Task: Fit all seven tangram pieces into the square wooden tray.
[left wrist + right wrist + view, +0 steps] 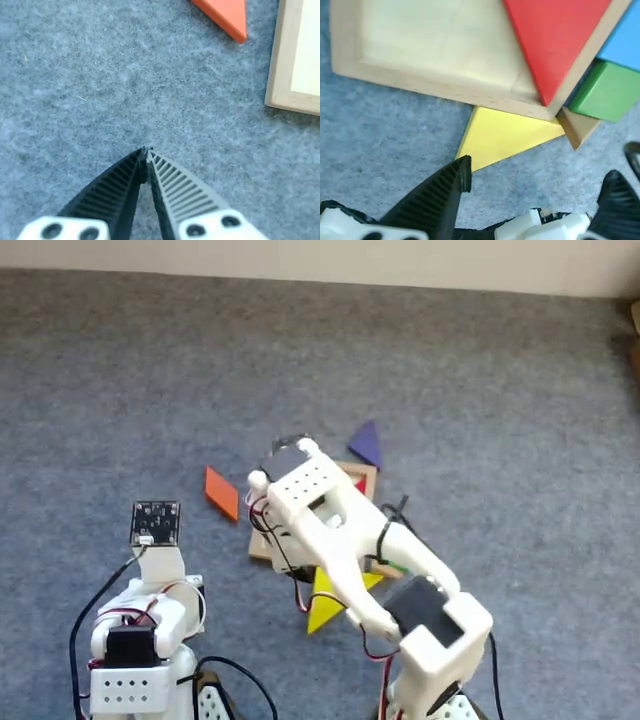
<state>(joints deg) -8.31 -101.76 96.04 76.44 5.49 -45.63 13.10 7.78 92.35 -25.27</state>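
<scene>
The right tool [540, 175] stood wide open and held nothing, its jaws spread above the grey bench [380, 150]. The flat yellow wooden triangle [505, 137] lay just ahead of it, between the jaws and the square wooden tray [420, 82]. One of the triangle's shorter edges ran along the tray's outer rim and touched it. Whether it was tucked a little beneath the rim we could not tell. One sharp corner pointed toward the dark ribbed jaw, so we judged that a grasp would have to close across the piece's narrower span, not along the long edge.

Inside the tray a large red wooden triangle [555, 35] sat in one corner. In the high view the right arm stood over the tray with the yellow triangle just beside it. The left tool [146, 155], closed on nothing, hung low over the bench. It was well apart from that piece and nearer the orange wooden parallelogram [225, 15]. We took the right arm for the nearer one by far.
</scene>
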